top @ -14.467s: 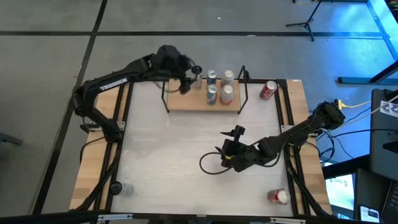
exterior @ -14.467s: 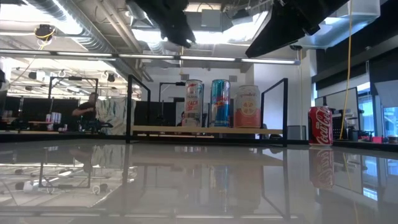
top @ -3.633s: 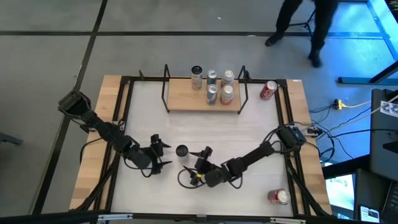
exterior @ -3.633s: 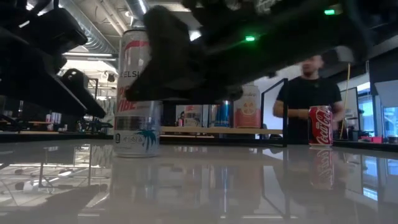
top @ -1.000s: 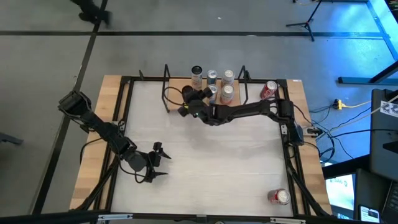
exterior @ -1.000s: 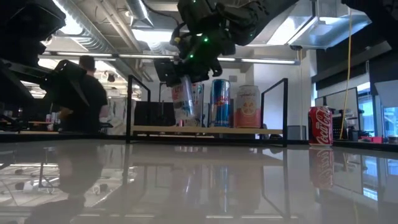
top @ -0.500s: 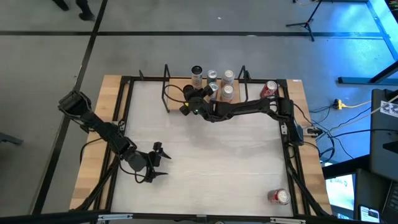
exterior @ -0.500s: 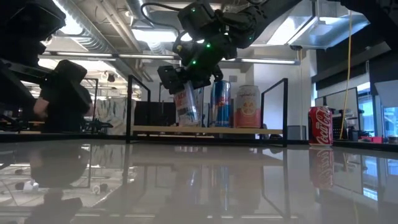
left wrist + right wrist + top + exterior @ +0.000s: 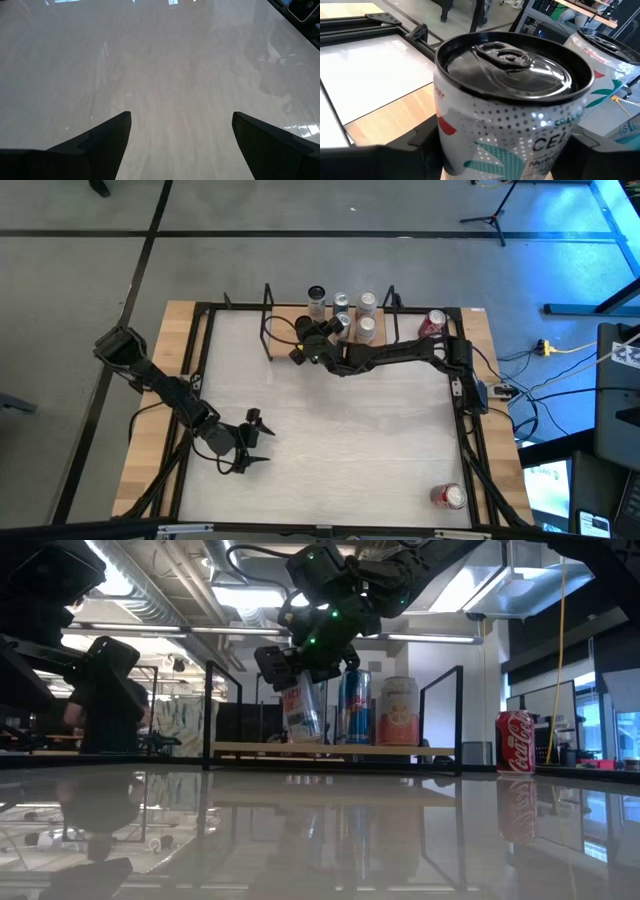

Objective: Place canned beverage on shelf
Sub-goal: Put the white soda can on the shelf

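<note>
The right gripper [image 9: 303,346] holds a white can [image 9: 301,708], tilted, at the shelf [image 9: 285,346], left of the cans standing there. The left gripper [image 9: 256,442] hovers over the near-left table [image 9: 350,450], fingers spread wide, empty.

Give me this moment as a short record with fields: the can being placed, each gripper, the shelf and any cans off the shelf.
can being placed: Celsius can, tilted, over the shelf's left part
right gripper: shut on the Celsius can
left gripper: open, empty, over the table's front left
shelf: five cans standing on it
off shelf: red can right of the shelf; another can at the table's front right
</note>
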Controlling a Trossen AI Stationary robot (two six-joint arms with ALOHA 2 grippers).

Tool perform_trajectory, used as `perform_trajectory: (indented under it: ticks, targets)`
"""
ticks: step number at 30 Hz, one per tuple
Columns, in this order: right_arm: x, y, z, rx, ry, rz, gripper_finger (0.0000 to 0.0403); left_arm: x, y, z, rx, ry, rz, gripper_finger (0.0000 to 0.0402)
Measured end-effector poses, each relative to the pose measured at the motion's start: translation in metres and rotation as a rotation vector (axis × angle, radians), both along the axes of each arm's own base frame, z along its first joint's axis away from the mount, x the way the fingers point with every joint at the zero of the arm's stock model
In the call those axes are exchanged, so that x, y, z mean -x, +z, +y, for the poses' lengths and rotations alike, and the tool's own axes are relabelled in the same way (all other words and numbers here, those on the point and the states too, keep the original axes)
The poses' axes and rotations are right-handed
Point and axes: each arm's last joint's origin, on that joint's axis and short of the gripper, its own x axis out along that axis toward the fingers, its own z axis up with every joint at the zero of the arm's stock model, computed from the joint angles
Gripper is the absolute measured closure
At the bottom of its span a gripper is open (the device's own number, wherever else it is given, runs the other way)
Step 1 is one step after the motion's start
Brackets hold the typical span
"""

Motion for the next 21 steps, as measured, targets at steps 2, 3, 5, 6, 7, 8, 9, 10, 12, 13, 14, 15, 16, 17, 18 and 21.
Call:
perform_trajectory:
  ticks: [2,3,5,6,7,8,9,10,12,13,14,15,16,17,18,21]
  targets:
    - [0.0001,-0.0003,0.0002,0.001,0.001,0.006,0.0138,0.0,0.0001,0.0,0.0,0.0,0.0,0.0064]
    - [0.0002,-0.0004,0.0003,0.001,0.001,0.007,0.0132,0.0,0.0001,0.0001,0.0,0.0,0.0,0.0064]
    - [0.0002,-0.0004,0.0004,0.001,0.001,0.007,0.0118,0.0,0.0,0.0,0.0,0.0,0.0,0.0064]
    - [0.0002,-0.0004,0.0004,0.002,0.001,0.008,0.0111,0.0,0.0001,0.0,0.001,0.0,0.0,0.0064]
    - [0.0002,-0.0003,0.0005,0.004,-0.002,0.009,0.0105,0.0,0.0,0.0001,0.001,0.001,0.0,0.0064]
    - [0.0002,-0.0002,0.0004,0.006,-0.003,0.009,0.01,0.0,0.0001,0.0001,0.004,0.003,0.0,0.0064]
    - [0.0001,-0.0001,0.0004,0.006,-0.003,0.009,0.0095,0.0,0.0,0.0,0.011,0.007,0.001,0.0064]
    - [0.0002,-0.0001,0.0004,0.007,-0.003,0.01,0.0091,0.0,0.0,0.0,0.014,0.009,0.002,0.0064]
    - [0.0002,-0.0002,0.0004,0.007,-0.002,0.012,0.0087,0.0,0.0,0.0001,0.014,0.01,0.002,0.0064]
    - [0.0002,-0.0002,0.0007,0.007,-0.002,0.012,0.0086,0.0,0.0,0.0001,0.015,0.01,0.002,0.0064]
    - [0.0002,-0.0002,0.001,0.009,-0.005,0.012,0.0085,0.0,0.0,0.0001,0.015,0.01,0.002,0.0064]
    - [0.0004,-0.0002,0.0009,0.013,-0.012,0.014,0.0085,0.0,0.0,0.0001,0.015,0.01,0.002,0.0064]
    - [0.0006,-0.0002,0.0009,0.018,-0.019,0.017,0.0086,0.0,0.0001,0.0,0.015,0.01,0.002,0.0064]
    - [0.0008,-0.0001,0.001,0.024,-0.025,0.021,0.0087,0.0,0.0001,0.0001,0.015,0.01,0.002,0.0064]
    - [0.0009,-0.0001,0.001,0.03,-0.03,0.025,0.0088,0.0,0.0001,0.0,0.015,0.01,0.002,0.0064]
    - [0.0013,0.0,0.0008,0.04,-0.04,0.032,0.0092,0.0,0.0,0.0001,0.015,0.01,0.002,0.0064]
